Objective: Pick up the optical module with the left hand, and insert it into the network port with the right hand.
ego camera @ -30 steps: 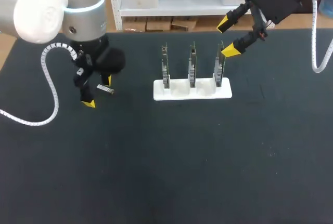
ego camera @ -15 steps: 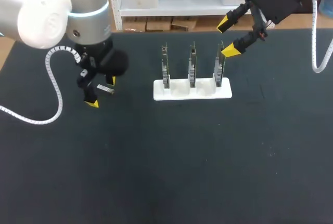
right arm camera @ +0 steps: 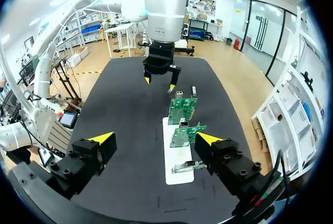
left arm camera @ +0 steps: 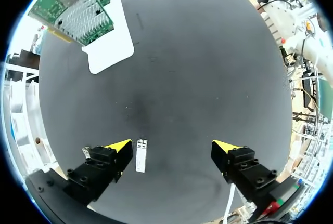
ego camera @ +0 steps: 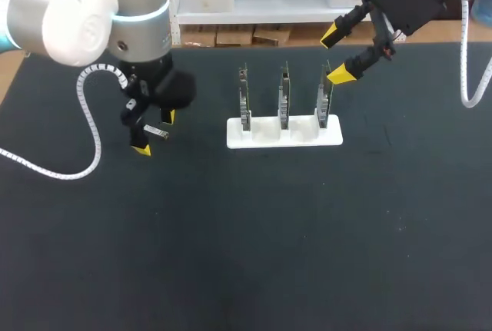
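The optical module (ego camera: 158, 131), a small silver bar, lies flat on the black table (ego camera: 246, 254) at the left. My left gripper (ego camera: 154, 134) hangs over it, open. In the left wrist view the optical module (left arm camera: 140, 156) lies between the fingers of the left gripper (left arm camera: 173, 147), close beside one yellow tip and untouched. Three green network cards (ego camera: 284, 99) stand upright in a white holder (ego camera: 265, 137) mid-table. My right gripper (ego camera: 335, 56) is open and empty, raised above the holder's right end. In its own view the right gripper (right arm camera: 156, 139) looks along the network cards (right arm camera: 183, 122) toward the optical module (right arm camera: 194, 91).
The white holder (left arm camera: 112, 47) with its cards (left arm camera: 78, 5) stands to the right of the left gripper. White cable loops hang from both arms, one (ego camera: 84, 139) over the table's left side. The table's front half is bare black mat.
My left arm has shifted a little to the right, bringing its open fingers more squarely over the module. The right arm and the module have not moved.
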